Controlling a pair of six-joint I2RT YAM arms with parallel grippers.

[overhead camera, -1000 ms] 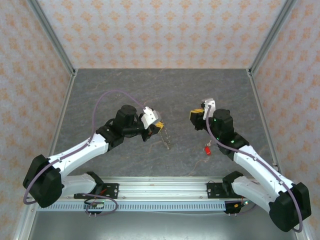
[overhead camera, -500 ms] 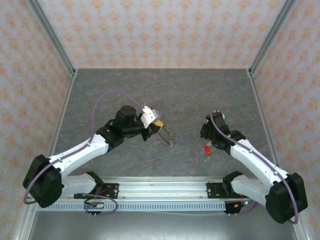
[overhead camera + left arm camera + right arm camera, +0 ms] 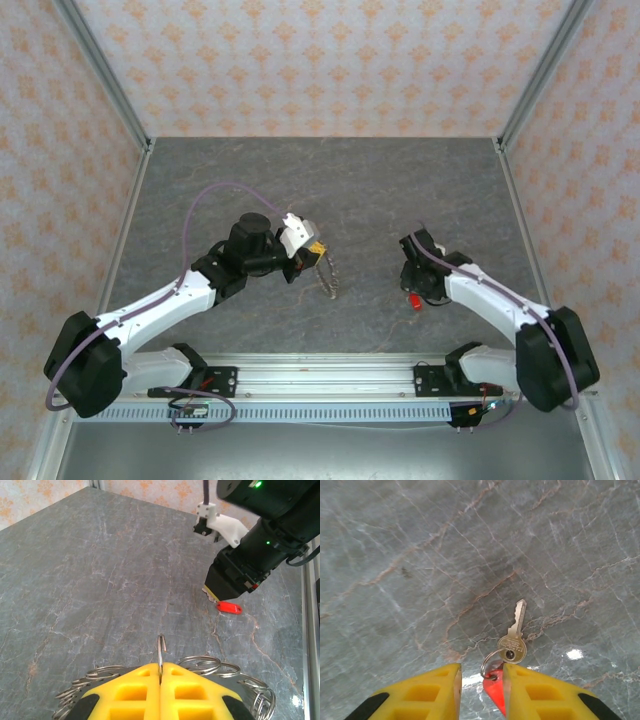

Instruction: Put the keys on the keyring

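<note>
- At bottom centre of the left wrist view, left gripper point(image 3: 160, 675) with blocky yellow fingers point(image 3: 130, 692) pressed fully together, no gap between them.
- Pinched in that seam and standing upright: one thin loop of the keyring point(image 3: 160, 650), a bunch of silver wire split rings; other loops fanned out left and right of the fingertips, along the bottom edge of the frame.
- In the top external view, same gripper point(image 3: 314, 256) left of centre, keyring point(image 3: 327, 282) just below and right of it in the frame, over the grey marbled stone-look table point(image 3: 380, 180).
- At the bottom of the right wrist view, right gripper point(image 3: 481, 672) pointing down at the table, yellow fingers narrowly apart, nothing clamped.
- In the gap, toward the finger on the right of the frame: red plastic tag point(image 3: 495, 692), its lower part hidden behind that finger; contact between tag and finger too close to call.
- Just above the tag, small silver wire ring point(image 3: 487, 664) joined to the round head of a small silver metal key point(image 3: 515, 640); key flat on the table, blade pointing toward upper centre of the frame.
- In the top external view, right gripper point(image 3: 413, 288) right of centre, just above the red tag point(image 3: 414, 301) in the frame, well apart from the keyring.
- In the upper right of the left wrist view, black body of the right gripper point(image 3: 217, 592) low over the table, red tag point(image 3: 229, 608) lying beneath its tip.
</note>
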